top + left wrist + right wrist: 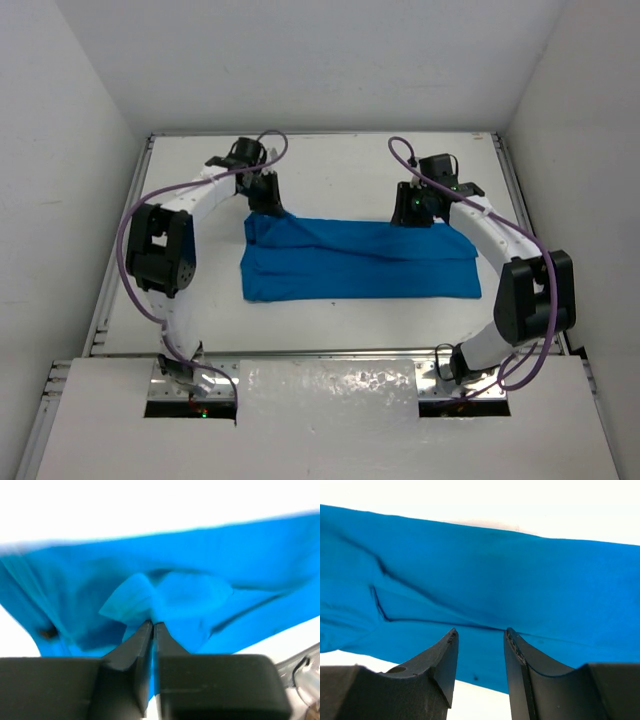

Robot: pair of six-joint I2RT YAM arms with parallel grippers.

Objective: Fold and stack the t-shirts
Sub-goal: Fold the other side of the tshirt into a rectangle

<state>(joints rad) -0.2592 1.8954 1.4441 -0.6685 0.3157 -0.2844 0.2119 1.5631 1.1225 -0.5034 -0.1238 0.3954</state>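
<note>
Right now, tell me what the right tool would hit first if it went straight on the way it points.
The blue t-shirt: the right tool, open, aims at the cloth with nothing in between. How near the cloth is, the wrist view does not settle.

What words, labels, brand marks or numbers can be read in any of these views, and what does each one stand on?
No readable text in any view.
t-shirt: plain blue, no print or tag showing.
left gripper and right gripper: plain black fingers, no markings.
left arm and right arm: no label visible in the top view; anything on them is too small to tell.
</note>
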